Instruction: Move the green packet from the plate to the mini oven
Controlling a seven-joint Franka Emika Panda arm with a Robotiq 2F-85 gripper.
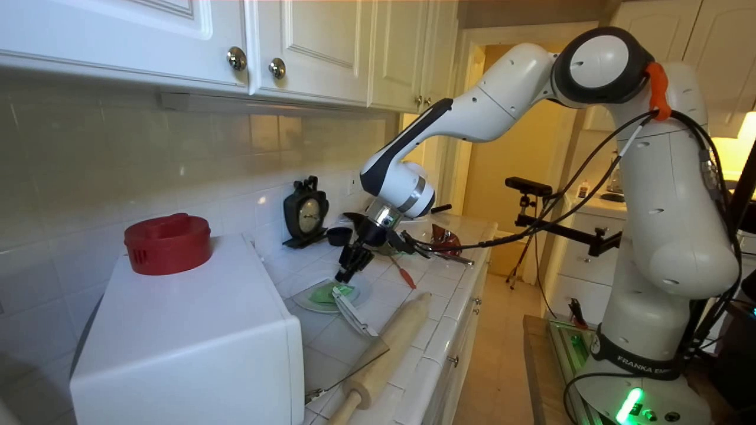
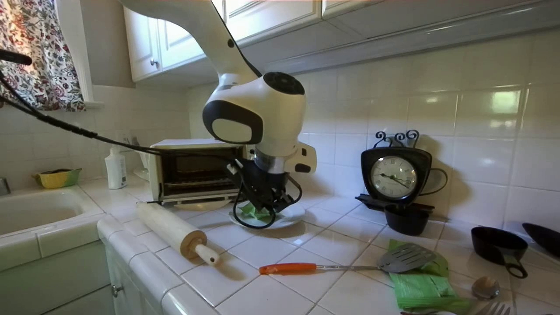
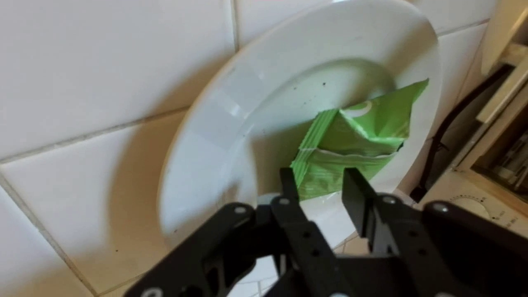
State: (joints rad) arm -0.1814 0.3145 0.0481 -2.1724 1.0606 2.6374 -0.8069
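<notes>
The green packet (image 3: pixel 350 142), crinkled and folded, lies on the pale plate (image 3: pixel 206 144). In both exterior views the packet (image 1: pixel 323 294) (image 2: pixel 253 211) shows on the plate (image 2: pixel 293 214), low on the counter. My gripper (image 3: pixel 320 173) is above the packet's near end, its jaws apart with a clear gap and nothing gripped. From outside, the gripper (image 1: pixel 344 276) points down at the plate; cables partly cover it in an exterior view. The white mini oven (image 1: pixel 195 330) stands beside the plate. Its front (image 2: pixel 192 175) shows a rack inside, and the door appears lowered.
A wooden rolling pin (image 1: pixel 393 342) lies along the counter's edge. On the oven's top sits a red round container (image 1: pixel 168 247). A spatula (image 2: pixel 288 268) rests over other green packaging (image 2: pixel 422 286). A black clock (image 2: pixel 393 175) and small black pan (image 2: pixel 498 245) are by the wall.
</notes>
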